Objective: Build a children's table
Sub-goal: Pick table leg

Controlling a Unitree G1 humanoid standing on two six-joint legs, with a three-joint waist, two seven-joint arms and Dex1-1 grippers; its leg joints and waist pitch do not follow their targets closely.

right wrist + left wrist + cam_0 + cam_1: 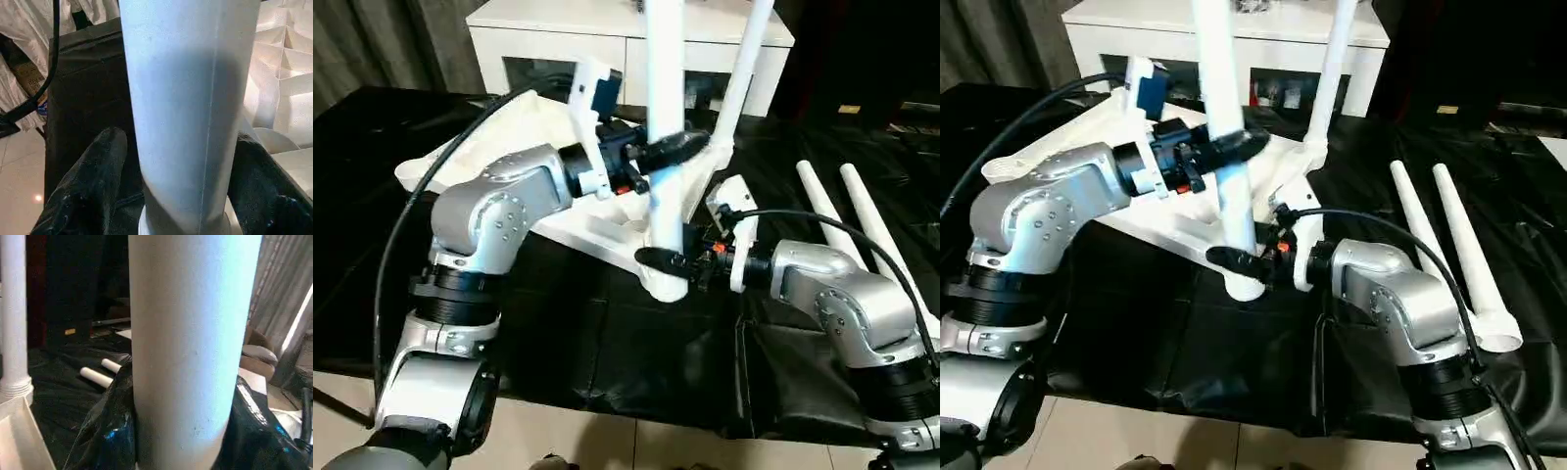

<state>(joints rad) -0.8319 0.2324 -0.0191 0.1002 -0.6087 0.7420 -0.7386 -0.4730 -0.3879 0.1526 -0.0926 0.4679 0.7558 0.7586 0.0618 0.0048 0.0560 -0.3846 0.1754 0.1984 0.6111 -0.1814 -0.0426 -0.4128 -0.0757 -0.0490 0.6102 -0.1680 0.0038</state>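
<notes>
The white tabletop (570, 223) lies upside down and tilted on black sheeting, ribbed underside up. A white leg (664, 78) is held upright in the air in front of its near corner. My left gripper (671, 152) is shut on this leg at mid height, and its black fingers (105, 431) press both sides of the tube. My right gripper (668, 262) sits low at the leg's base. It is open, with one finger (88, 186) standing clear of the tube. A second leg (744, 69) stands in the far corner socket.
Two loose white legs (832, 211) (886, 245) lie side by side on the black sheet to the right. A white cabinet (558, 39) with dark glass doors stands close behind the tabletop. Pale floor tiles (607, 441) show at the near edge.
</notes>
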